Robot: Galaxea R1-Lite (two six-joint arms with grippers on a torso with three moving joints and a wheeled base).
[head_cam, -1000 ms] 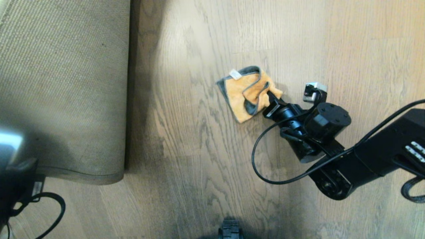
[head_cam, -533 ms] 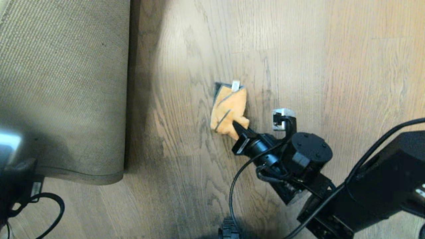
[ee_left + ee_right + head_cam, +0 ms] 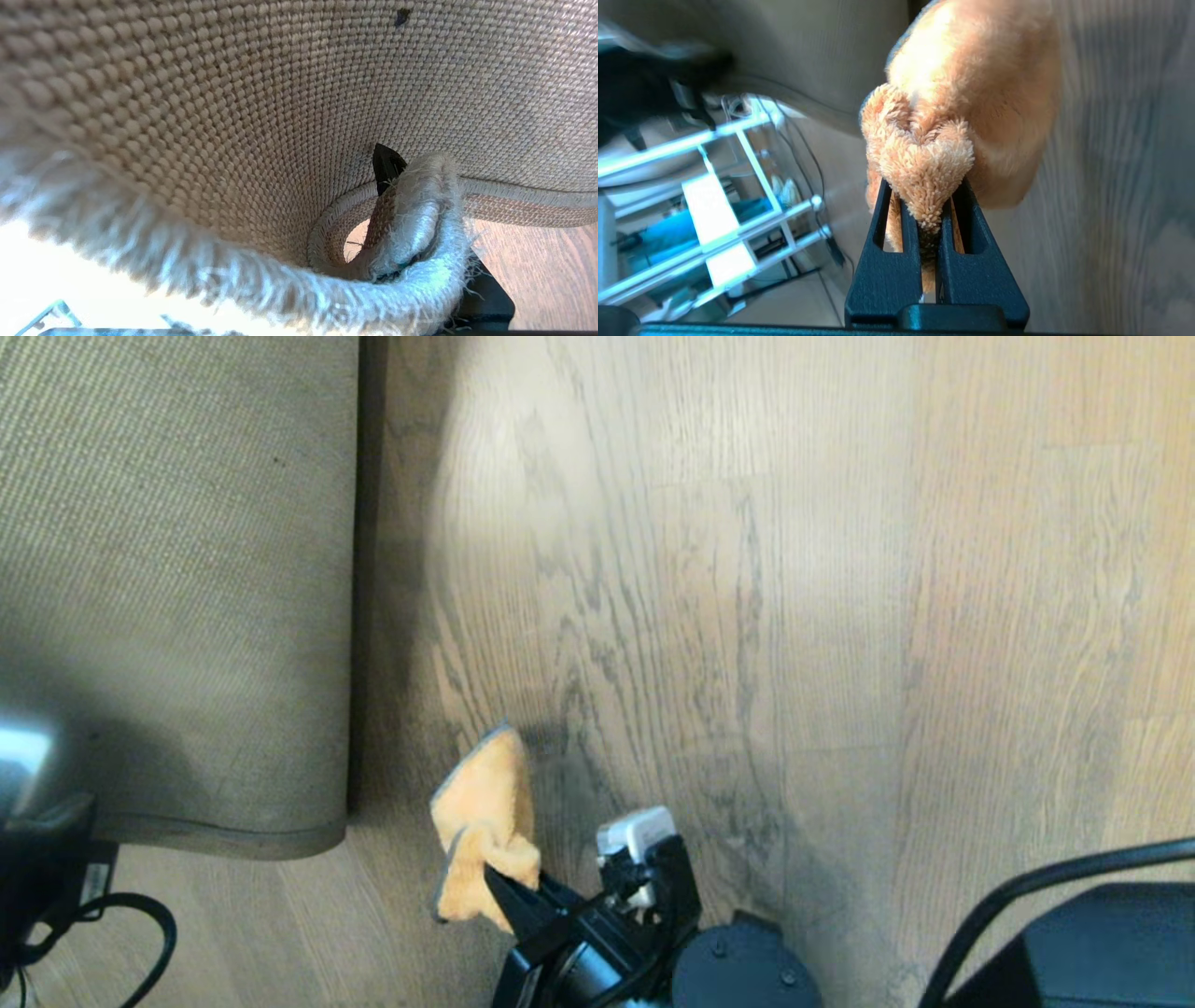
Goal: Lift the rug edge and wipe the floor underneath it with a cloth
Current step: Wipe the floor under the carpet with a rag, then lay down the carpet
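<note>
A: Right gripper (image 3: pixel 504 887) status?
B: Clamping one bunched end of the cloth (image 3: pixel 485 821). The cloth's long axis is running away from the robot, held up off the floor (image 3: pixel 747 616) just beside the rug edge (image 3: pixel 350 616).
A: Left gripper (image 3: pixel 392 224)?
B: Pinching the curled rug edge, backing facing up.

Rug edge (image 3: pixel 317 835): tan ribbed woven backing in fine diagonal lines; up close a beaded basket-like weave with one small dark speck, pale grey-white fuzzy pile along the border. Floor (image 3: pixel 747 616): brown wood-grain planks, dark wavy grain lines, lighter sheen in patches. Cloth (image 3: pixel 485 821): orange-yellow fuzzy pile, thin dark grey trim at one side. Right gripper (image 3: pixel 930 219): matte black.
</note>
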